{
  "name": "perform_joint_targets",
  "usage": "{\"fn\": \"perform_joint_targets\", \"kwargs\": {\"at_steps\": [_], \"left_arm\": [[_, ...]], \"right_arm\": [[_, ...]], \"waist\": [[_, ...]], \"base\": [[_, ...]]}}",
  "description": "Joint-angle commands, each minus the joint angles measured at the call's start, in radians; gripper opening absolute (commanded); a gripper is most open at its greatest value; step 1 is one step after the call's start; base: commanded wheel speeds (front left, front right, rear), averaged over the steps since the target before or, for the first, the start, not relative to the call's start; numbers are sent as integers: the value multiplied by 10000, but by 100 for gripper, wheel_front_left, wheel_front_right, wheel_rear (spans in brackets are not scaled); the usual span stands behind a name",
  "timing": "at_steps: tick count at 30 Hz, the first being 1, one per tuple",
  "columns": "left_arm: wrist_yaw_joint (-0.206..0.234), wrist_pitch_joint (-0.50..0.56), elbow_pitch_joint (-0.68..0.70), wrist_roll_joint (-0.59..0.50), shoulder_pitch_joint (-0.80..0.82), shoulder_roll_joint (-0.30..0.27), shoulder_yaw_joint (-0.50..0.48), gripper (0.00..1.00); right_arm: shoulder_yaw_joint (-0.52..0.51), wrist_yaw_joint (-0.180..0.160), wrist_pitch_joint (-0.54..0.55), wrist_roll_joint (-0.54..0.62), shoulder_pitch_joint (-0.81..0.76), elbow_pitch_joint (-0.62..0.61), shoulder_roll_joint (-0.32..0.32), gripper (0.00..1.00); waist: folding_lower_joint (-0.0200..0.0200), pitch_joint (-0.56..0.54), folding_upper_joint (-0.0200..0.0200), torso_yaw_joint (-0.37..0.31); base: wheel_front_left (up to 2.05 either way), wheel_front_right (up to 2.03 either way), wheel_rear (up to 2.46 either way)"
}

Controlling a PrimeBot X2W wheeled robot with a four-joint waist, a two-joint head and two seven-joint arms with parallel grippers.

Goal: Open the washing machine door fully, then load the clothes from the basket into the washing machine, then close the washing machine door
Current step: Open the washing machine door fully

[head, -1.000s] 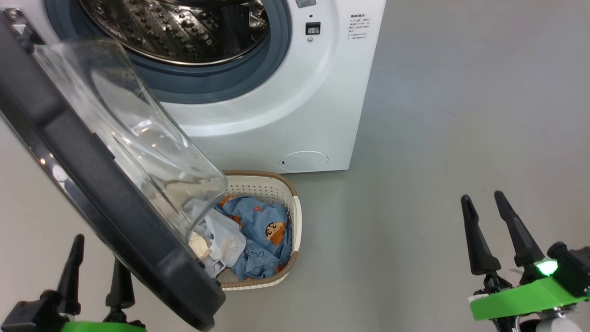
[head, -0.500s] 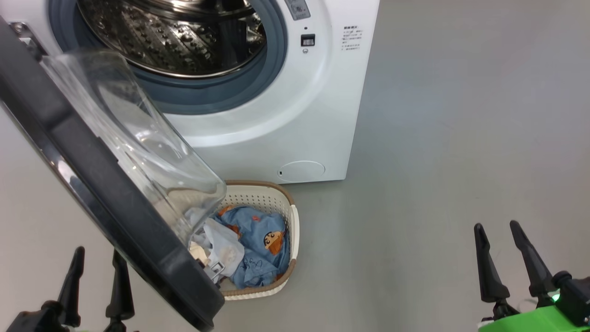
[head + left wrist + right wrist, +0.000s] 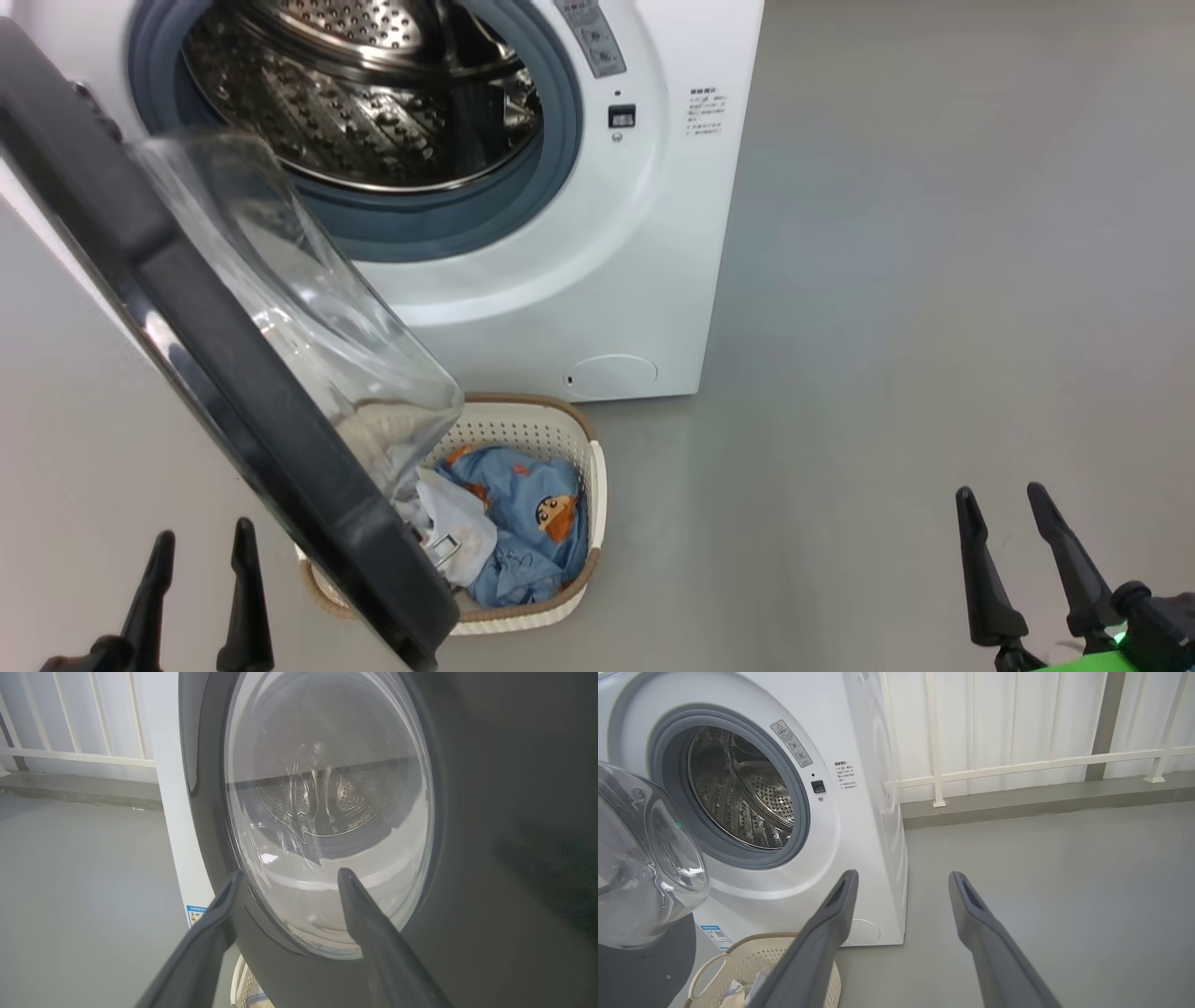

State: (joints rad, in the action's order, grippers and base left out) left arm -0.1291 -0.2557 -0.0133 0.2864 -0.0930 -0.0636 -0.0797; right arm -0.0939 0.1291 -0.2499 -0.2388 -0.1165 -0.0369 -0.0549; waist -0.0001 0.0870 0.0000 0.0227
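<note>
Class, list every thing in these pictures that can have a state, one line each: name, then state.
washing machine door, swung open, its glass bowl overlapping the basket in the head view.
washing machine, mouth uncovered, nothing seen in the drum.
basket, upright, holding laundry.
clothes, piled in the basket, none loaded.
left hand, open, empty.
right hand, open, empty.

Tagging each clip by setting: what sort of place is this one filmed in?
Probably a laundry spot on a balcony or utility area: a white front-loading washing machine stands on a bare grey floor, a basket of clothes sits before it, and a pale railing runs behind.
</note>
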Motion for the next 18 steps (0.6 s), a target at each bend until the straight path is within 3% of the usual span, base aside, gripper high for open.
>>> {"fn": "perform_joint_targets", "kwargs": {"at_steps": [1, 18], "left_arm": [[-16, -61, 185, -81, 58, -94, -403, 100], [-16, -61, 221, -97, -87, -36, -471, 100]], "right_arm": [[222, 16, -118, 113, 2, -263, -53, 100], [152, 16, -118, 149, -131, -358, -37, 100]], "waist": [[1, -150, 0, -29], [1, -282, 0, -65]], "base": [[0, 0, 0], [0, 0, 0]]}}
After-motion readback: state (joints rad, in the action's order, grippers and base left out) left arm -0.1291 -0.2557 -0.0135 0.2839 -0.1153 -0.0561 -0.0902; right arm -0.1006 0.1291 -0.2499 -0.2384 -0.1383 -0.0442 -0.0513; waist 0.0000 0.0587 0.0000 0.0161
